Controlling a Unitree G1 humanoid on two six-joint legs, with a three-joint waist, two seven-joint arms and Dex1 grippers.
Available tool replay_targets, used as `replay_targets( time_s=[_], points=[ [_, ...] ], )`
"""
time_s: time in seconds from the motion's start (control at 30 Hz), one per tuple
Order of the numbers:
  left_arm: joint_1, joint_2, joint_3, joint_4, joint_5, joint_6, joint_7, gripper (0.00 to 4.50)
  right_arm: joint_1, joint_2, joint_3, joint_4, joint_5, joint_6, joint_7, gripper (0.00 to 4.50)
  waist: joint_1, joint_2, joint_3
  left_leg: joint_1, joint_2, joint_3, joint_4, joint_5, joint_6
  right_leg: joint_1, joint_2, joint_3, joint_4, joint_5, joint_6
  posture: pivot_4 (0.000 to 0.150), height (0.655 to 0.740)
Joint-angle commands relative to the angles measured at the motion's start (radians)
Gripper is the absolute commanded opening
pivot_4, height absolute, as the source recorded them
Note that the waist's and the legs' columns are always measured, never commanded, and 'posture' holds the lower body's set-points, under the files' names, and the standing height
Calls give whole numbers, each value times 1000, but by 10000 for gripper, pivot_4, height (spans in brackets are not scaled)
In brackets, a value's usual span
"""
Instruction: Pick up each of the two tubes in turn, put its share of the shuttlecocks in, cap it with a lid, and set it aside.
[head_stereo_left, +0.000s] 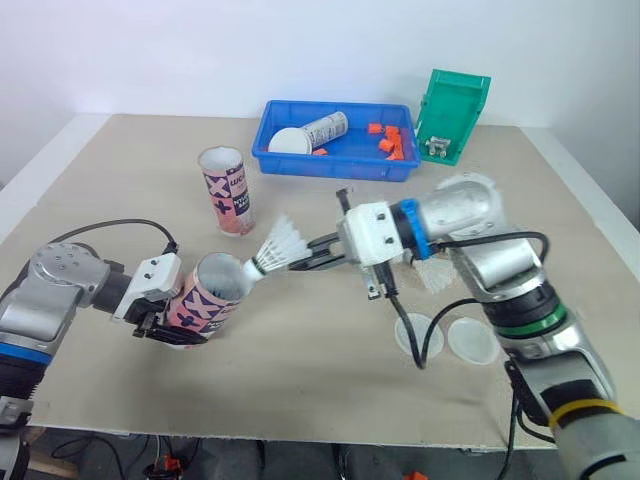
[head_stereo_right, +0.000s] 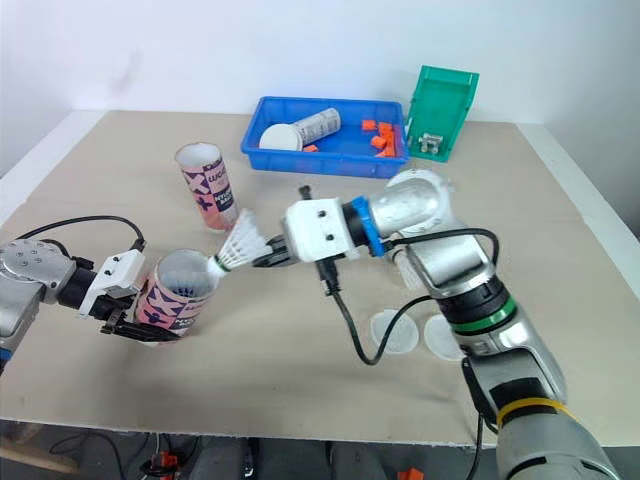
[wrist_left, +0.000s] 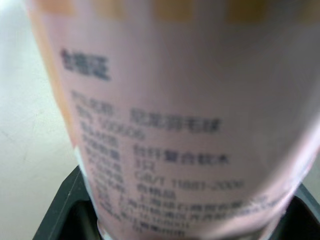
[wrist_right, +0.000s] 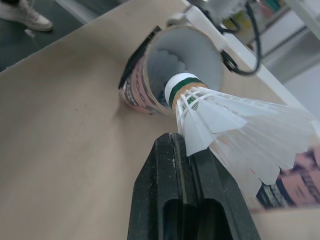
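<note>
My left gripper (head_stereo_left: 160, 318) is shut on a pink tube (head_stereo_left: 205, 298), held tilted with its open mouth (head_stereo_left: 222, 278) facing right; its label (wrist_left: 170, 125) shows close up in the left wrist view. My right gripper (head_stereo_left: 312, 255) is shut on a white shuttlecock (head_stereo_left: 278, 246), whose cork (wrist_right: 181, 86) sits right at the rim of the tube's mouth (wrist_right: 185, 55). A second pink tube (head_stereo_left: 227, 189) stands upright farther back. Two clear lids (head_stereo_left: 418, 333) (head_stereo_left: 471, 339) lie on the table at the right. Another shuttlecock (head_stereo_left: 436, 274) lies behind my right arm.
A blue tray (head_stereo_left: 335, 165) at the back holds a small can, a white cup and orange pieces. A green bin (head_stereo_left: 453, 115) stands to its right. The table's front edge (head_stereo_left: 300, 435) is near my arms.
</note>
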Motion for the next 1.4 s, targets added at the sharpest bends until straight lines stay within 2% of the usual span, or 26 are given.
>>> replay_targets(
  time_s=[0.03,0.17,0.2,0.23,0.27,0.37,0.43,0.53,0.7,0.8,0.9,0.93,1.03,1.13,1.3,1.4],
  points=[
    [18,-8,-29,-6,4,9,-9,27584,-70,51,20,39,-26,-47,15,544,0,0,0,0,0,0,0,0,0,0,0,0,0,0,0,1500,7079],
    [20,-8,-27,-7,3,11,-8,27584,-117,100,59,86,-47,-34,46,544,1,0,0,0,1,0,0,0,0,0,1,-1,0,0,-1,1500,7079],
    [20,-9,-27,-8,3,11,-8,27584,-125,106,65,93,-51,-22,52,6682,1,0,0,0,1,0,-1,0,0,0,1,-1,0,0,-1,1500,7079],
    [21,-9,-26,-9,3,12,-7,27584,-132,110,69,96,-46,-16,66,8574,1,0,0,0,1,0,-1,0,0,0,1,-1,0,0,-1,1500,7079],
    [22,-9,-26,-10,3,12,-6,27584,-142,120,65,100,-35,-3,71,12487,1,0,0,0,1,0,0,0,0,0,0,-1,0,0,-1,1500,7079],
    [26,-9,-25,-15,2,12,-4,27584,-154,132,27,85,18,47,81,29874,1,0,0,0,1,0,0,0,0,0,0,-1,0,0,-1,1500,7079],
    [30,-10,-25,-19,1,13,-2,27584,-140,121,-17,49,89,119,89,35972,1,0,0,0,1,0,-1,0,0,0,1,-1,0,0,-1,1500,7079],
    [34,-11,-23,-24,0,12,0,27584,-101,84,-87,19,145,201,52,35972,2,0,0,0,1,0,-1,0,0,0,0,-1,0,0,-1,1500,7079],
    [49,-7,-17,-35,-5,11,1,27584,101,-44,-259,-116,180,321,-95,35972,5,-2,-1,0,0,-1,-1,0,-1,1,0,-1,0,-2,-1,1500,7079],
    [49,-11,-21,-27,-2,5,-3,27584,299,-132,-433,-247,229,452,-211,35972,5,-1,-1,-1,0,0,-1,-1,-1,0,0,-1,0,-2,-1,1500,7079],
    [44,-14,-31,-20,-2,-2,-12,27584,444,-182,-530,-336,252,527,-282,35972,4,1,-2,-1,0,-1,-2,-2,-2,0,0,-1,0,-5,0,1500,7079],
    [30,-16,-45,-7,-2,-9,-14,27584,537,-205,-576,-374,249,556,-301,35972,4,1,-2,-1,0,-1,-2,-2,-2,0,0,-1,0,-5,0,1500,7079],
    [-25,-26,-88,42,1,-35,-16,27584,768,-237,-696,-456,261,630,-346,35972,13,1,-4,0,-1,-3,-2,-2,-2,3,1,-1,0,-7,2,1500,7079],
    [-59,-33,-121,76,-5,-55,-16,27584,912,-250,-775,-494,278,656,-383,35972,12,6,-6,1,-2,-1,-1,-3,-2,5,-1,1,0,-9,4,1500,7079],
    [-82,-37,-156,104,-16,-75,-16,27584,1047,-253,-866,-520,314,682,-412,35972,4,7,-7,5,-5,-2,2,-1,0,8,-2,4,0,-6,7,1500,7079],
    [-90,-42,-169,118,-17,-86,-16,27584,1037,-229,-857,-482,316,684,-471,35972,2,7,-7,6,-5,-1,3,-1,0,9,-4,4,-2,-6,7,1500,7079]
  ],
)
